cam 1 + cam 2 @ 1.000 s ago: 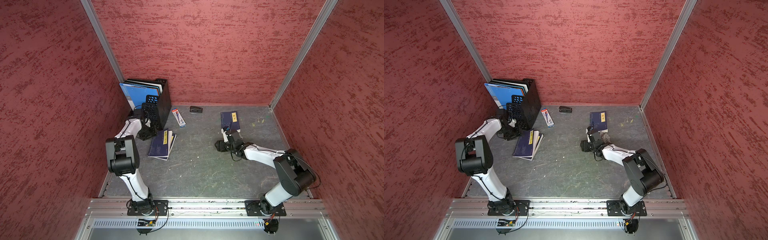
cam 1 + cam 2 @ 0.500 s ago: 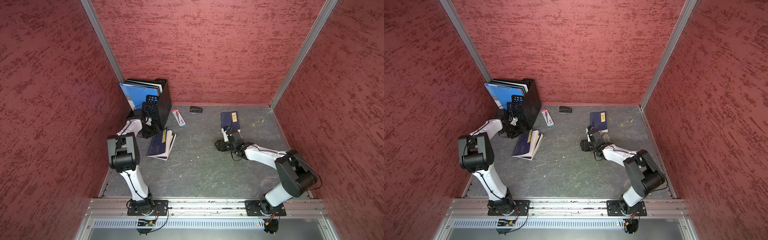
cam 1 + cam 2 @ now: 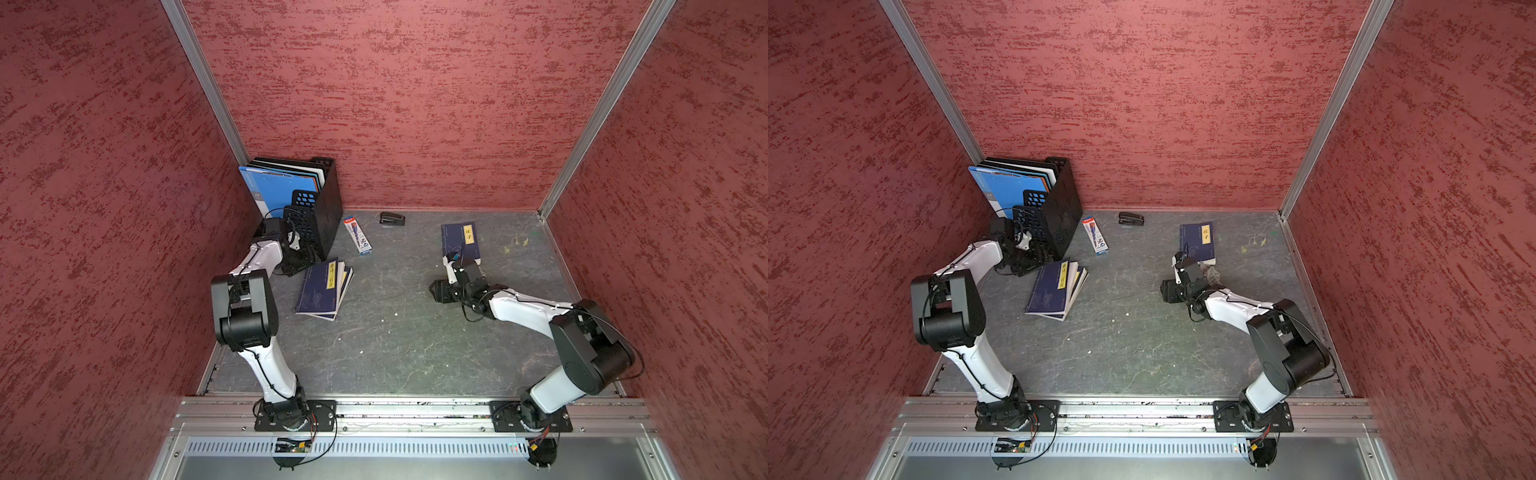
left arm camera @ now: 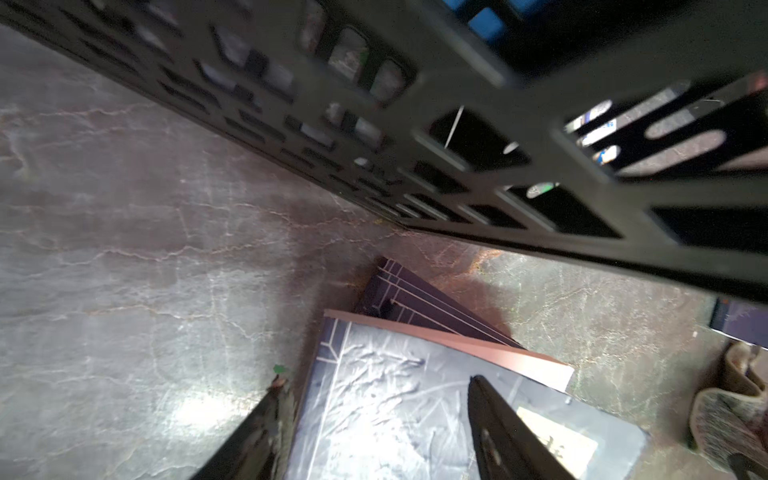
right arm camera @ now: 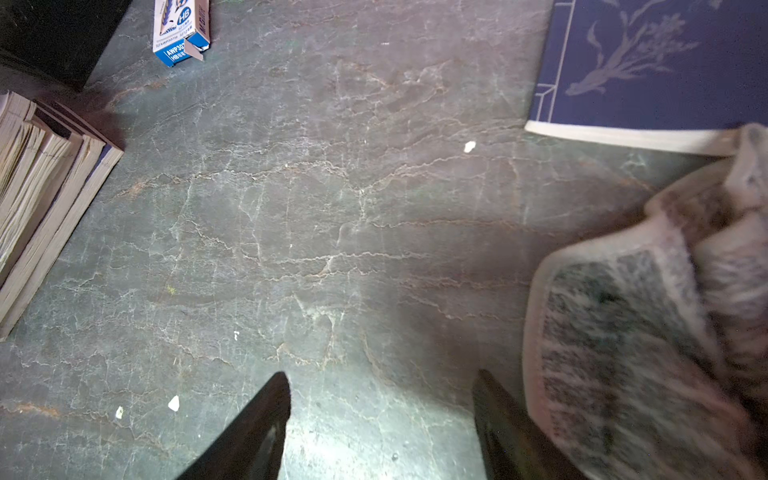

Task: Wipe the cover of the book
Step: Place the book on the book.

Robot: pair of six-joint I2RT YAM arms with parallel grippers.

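Observation:
A dark blue book (image 3: 461, 239) (image 3: 1198, 241) (image 5: 648, 62) with a yellow label lies flat at the back right. A grey-white cloth (image 3: 1211, 272) (image 5: 631, 332) is crumpled on the table just in front of it. My right gripper (image 5: 382, 375) (image 3: 453, 272) stands open over bare table, the cloth just outside one finger. A stack of dark blue books (image 3: 324, 291) (image 3: 1054, 291) (image 4: 415, 415) lies left of centre. My left gripper (image 4: 378, 379) (image 3: 309, 262) is open low over the top book's corner by the rack, nothing gripped.
A black mesh file rack (image 3: 316, 216) (image 4: 457, 124) with blue folders fills the back left corner, right beside my left gripper. A pencil box (image 3: 357, 235) (image 5: 180, 29) and a black stapler (image 3: 392, 218) lie near the back wall. Red walls close three sides.
My left gripper's jaws have spread wider and the left arm has shifted a little beside the rack. The right arm and the cloth have not moved. The top book's cover, raised a moment ago, lies flat again.

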